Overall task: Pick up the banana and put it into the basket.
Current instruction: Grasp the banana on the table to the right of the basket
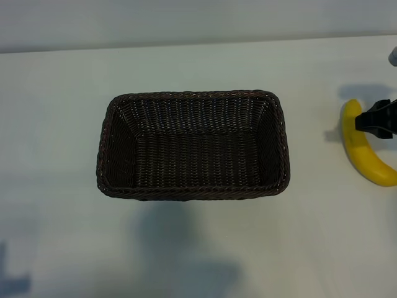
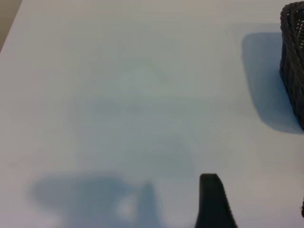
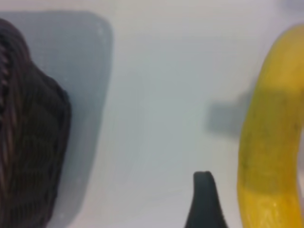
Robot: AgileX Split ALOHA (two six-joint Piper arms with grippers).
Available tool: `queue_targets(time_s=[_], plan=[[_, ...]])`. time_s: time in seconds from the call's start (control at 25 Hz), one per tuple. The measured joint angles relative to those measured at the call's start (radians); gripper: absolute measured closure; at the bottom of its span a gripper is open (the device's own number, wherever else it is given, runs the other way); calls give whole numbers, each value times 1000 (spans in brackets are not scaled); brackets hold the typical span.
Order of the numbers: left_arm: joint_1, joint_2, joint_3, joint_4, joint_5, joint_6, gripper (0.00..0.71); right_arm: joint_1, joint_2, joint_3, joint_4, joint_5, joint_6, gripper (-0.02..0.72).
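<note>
The banana (image 1: 366,158) lies on the white table at the far right, curved, one end toward the back. My right gripper (image 1: 377,119) hangs over its back half, open. In the right wrist view one dark finger (image 3: 205,202) stands just beside the banana (image 3: 270,142), on the side toward the basket (image 3: 28,142); the other finger is out of view and no contact shows. The dark-brown wicker basket (image 1: 192,94) sits mid-table with nothing in it. My left gripper is outside the exterior view; its wrist view shows one finger (image 2: 212,202) over bare table, open, holding nothing.
The white table (image 1: 56,236) runs all round the basket. A corner of the basket (image 2: 293,57) shows in the left wrist view. The table's back edge meets a pale wall (image 1: 186,22). An arm's shadow falls on the table at the front left.
</note>
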Motion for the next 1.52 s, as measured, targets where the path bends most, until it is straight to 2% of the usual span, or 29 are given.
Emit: queue_targets(time_s=[0.44,0.68,0.76,1.0,1.12,1.52], plan=[[0,0,0,0,0,3,231,2,45,-16,-92,-37,28,165],[0,0,0,0,0,3,231,77,106,-59,-167,-93,61,162],[0,0,0,0,0,3,231,99,125,-75,-208,-109,110,156],[0,0,0,0,0,2,231,104,148,-84,-390,-157,283,134],[0,0,1,0,0,2,231,104,148,-84,-442,-163,333,134],[0,0,1,0,0,2,231,104,148,-84,-458,-152,368,134]])
